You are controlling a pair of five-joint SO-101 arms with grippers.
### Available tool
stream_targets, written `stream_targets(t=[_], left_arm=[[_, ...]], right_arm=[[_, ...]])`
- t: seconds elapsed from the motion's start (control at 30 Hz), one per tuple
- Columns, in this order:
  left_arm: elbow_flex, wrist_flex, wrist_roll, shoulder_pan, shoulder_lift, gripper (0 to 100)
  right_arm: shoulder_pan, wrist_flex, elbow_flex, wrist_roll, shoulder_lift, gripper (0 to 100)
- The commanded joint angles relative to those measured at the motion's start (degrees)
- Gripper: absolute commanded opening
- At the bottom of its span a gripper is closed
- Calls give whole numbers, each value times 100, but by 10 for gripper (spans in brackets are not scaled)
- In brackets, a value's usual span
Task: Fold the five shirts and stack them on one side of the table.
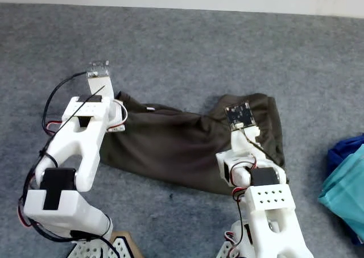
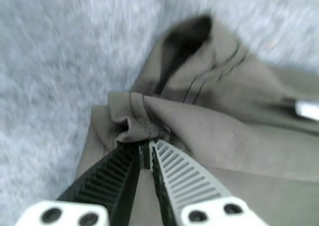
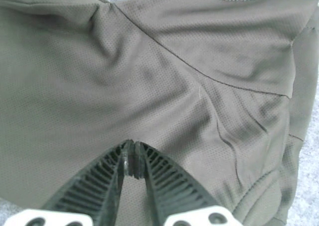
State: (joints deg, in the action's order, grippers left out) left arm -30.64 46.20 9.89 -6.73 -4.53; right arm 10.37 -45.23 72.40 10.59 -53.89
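**A:** Quick one: where's your olive shirt [image 1: 170, 147]?

**B:** Middle of the grey table [image 1: 187, 48]. It's crumpled, stretched out sideways and not folded. You've got an arm at each end of it.

**A:** Your left gripper [image 2: 146, 147]?

**B:** Clamped. The black and the white jaws are pressed together on a bunched bit of the shirt's edge, and the cloth puckers right at the tips. Bare table shows just beside that edge. In the high view your left arm [image 1: 79, 138] stands over the shirt's left end.

**A:** Your right gripper [image 3: 133, 149]?

**B:** Closed as well. The tips meet on nothing, just above a broad stretch of the shirt, with seams and wrinkles running across beyond them. The high view puts your right arm [image 1: 256, 178] over the shirt's right part, on the near side.

**A:** Other shirts?

**B:** Two. A blue shirt [image 1: 346, 146] and a teal shirt [image 1: 348, 192] sit at the table's right edge. They touch each other, with the teal one nearer your arms. Both are rumpled and cut off by the frame, and both lie apart from the olive shirt with bare table between.
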Motion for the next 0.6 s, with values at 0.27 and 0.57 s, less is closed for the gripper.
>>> stream_targets(t=[0.27, 0.57], left_arm=[[233, -932, -26, 119, 224, 10], [242, -1574, -18, 119, 268, 11]], right_arm=[[13, 92, -13, -44, -110, 9], [40, 119, 92, 158, -110, 9]])
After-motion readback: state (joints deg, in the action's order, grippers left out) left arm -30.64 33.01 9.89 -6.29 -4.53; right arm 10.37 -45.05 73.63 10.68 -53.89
